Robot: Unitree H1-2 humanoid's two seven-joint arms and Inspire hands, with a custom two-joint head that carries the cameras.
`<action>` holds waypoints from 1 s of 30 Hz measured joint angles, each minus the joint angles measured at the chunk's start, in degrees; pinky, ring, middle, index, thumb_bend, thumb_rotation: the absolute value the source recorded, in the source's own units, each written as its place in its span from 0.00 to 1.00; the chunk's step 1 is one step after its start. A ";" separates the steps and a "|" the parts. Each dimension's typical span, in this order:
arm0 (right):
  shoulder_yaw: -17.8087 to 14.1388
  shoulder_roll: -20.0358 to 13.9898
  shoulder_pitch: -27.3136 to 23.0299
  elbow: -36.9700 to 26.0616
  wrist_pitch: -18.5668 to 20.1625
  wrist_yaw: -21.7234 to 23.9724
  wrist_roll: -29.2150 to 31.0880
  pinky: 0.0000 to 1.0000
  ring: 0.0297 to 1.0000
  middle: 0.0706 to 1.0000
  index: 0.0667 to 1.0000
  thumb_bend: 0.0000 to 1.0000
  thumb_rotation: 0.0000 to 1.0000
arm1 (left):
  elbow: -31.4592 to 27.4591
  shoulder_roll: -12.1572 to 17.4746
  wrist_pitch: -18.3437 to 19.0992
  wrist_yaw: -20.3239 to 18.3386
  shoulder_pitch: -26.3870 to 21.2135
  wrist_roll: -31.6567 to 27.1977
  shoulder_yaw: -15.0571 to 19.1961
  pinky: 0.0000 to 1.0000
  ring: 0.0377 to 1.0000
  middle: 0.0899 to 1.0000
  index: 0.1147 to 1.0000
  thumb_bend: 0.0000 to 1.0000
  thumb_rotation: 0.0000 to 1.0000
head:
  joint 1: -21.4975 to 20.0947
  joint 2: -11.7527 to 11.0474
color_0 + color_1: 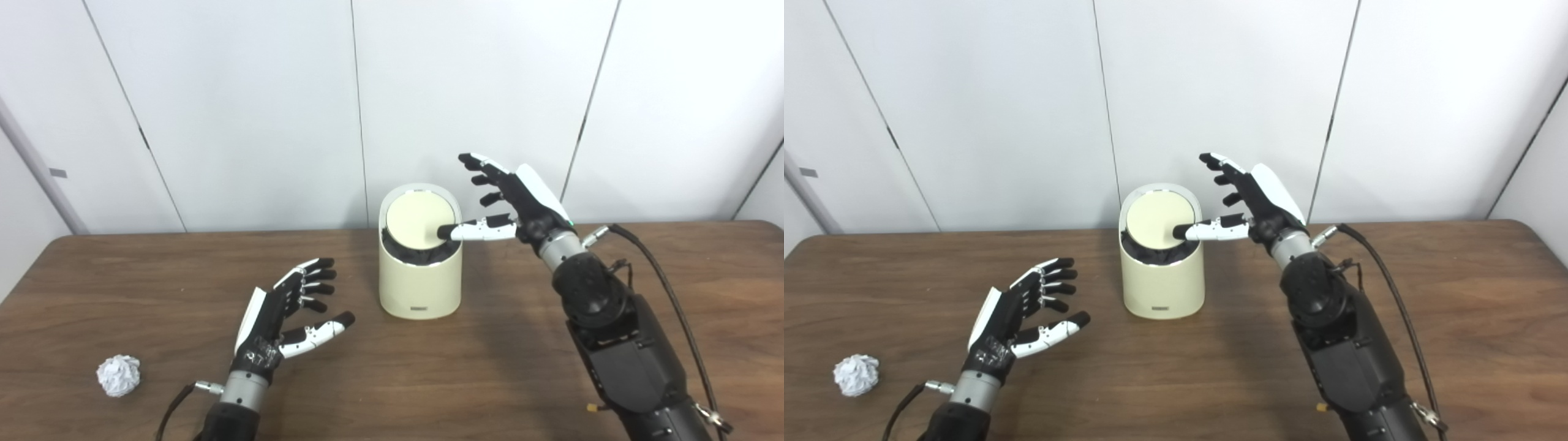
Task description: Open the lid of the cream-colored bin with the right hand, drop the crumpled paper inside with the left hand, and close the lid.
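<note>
Reaching its thumb over the right part of the cream-colored bin's lid (420, 222), the right hand (511, 199) has its fingers spread, holding nothing; it should move farther left over the lid first. Left of the cream-colored bin (420, 285), the left hand (288, 318) hovers open, and the crumpled paper (119, 375) lies farther left.

My left hand (288, 315), black with white back plates, hovers palm inward, fingers spread and slightly curled, thumb out to the right, holding nothing. Its silver wrist cuff rises from the bottom edge. My right hand (511, 199) is raised higher, fingers fanned up and leftward, thumb stretched flat to the left. My right forearm, bulky and black, carries a loose cable alongside.
</note>
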 measured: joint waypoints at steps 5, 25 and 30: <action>0.89 0.32 -1.19 0.53 0.00 -0.22 -0.72 0.62 0.79 0.88 0.89 0.79 0.41 | 0.01 -0.10 0.00 0.00 0.01 0.03 -0.05 0.58 0.70 0.75 0.79 0.76 0.19 | 0.00 0.00; 2.34 2.12 -3.00 4.44 -0.17 -0.52 -1.34 0.63 0.81 0.88 0.87 0.82 0.38 | -0.40 -0.42 0.09 0.05 0.34 0.00 -0.18 0.59 0.70 0.75 0.78 0.76 0.19 | 0.88 0.62; 3.01 2.10 -2.98 5.51 -0.22 -0.59 -1.45 0.64 0.81 0.88 0.87 0.82 0.37 | -0.51 -0.42 0.09 0.05 0.47 0.02 -0.15 0.59 0.70 0.75 0.79 0.76 0.19 | 0.88 0.70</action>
